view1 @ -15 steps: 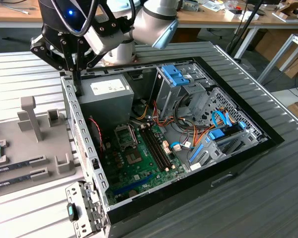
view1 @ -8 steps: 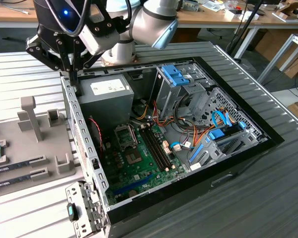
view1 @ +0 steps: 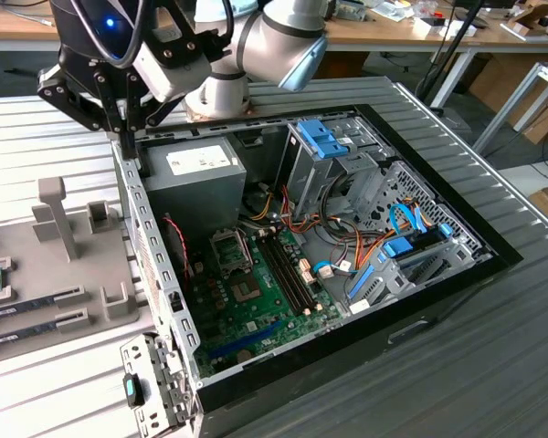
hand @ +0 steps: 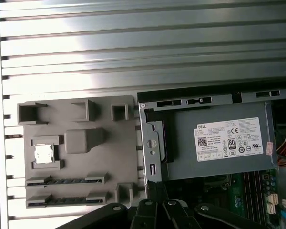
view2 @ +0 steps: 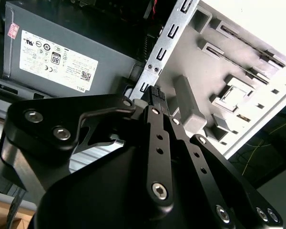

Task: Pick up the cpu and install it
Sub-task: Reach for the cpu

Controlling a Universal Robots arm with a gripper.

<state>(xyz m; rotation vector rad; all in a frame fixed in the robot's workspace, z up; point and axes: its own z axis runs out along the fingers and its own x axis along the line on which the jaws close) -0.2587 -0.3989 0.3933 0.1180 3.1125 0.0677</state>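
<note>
Gripper (view2: 156, 92), fingers closed on nothing, hangs beside the tray (hand: 119, 157); the cpu (hand: 44, 154) lies in a tray pocket. Recommended: spread the fingers, centre squarely above the cpu, grip its edges

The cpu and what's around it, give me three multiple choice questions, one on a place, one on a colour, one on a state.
1. The cpu lies: A in a pocket of the tray; B inside the computer case; C on the floor.
2. The tray is: A blue; B grey; C red.
3. The computer case is: A closed; B wrapped in foil; C open.
Answers: A, the first wrist view shows it flat in a square pocket; B, it is grey in both wrist views; C, the motherboard shows in the exterior view.
</note>
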